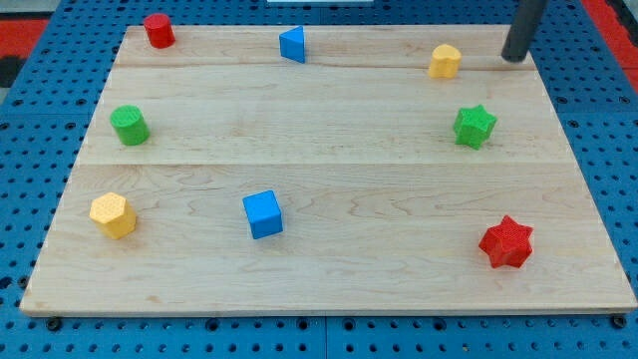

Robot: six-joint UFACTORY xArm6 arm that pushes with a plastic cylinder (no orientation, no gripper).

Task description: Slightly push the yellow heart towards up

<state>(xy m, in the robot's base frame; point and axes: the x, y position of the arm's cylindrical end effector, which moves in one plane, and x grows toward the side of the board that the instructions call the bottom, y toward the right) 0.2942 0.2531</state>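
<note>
The yellow heart (446, 61) sits near the view's top right of the wooden board (329, 150). My tip (514, 58) rests on the board to the right of the yellow heart, a short gap away and at about the same height in the view. It touches no block. A second yellow block, a hexagon (113, 215), lies at the lower left.
A red cylinder (159, 30) sits at the top left and a blue triangle (293, 45) at the top middle. A green cylinder (130, 125) is at the left, a green star (475, 127) at the right, a blue cube (263, 214) at the lower middle, a red star (506, 242) at the lower right.
</note>
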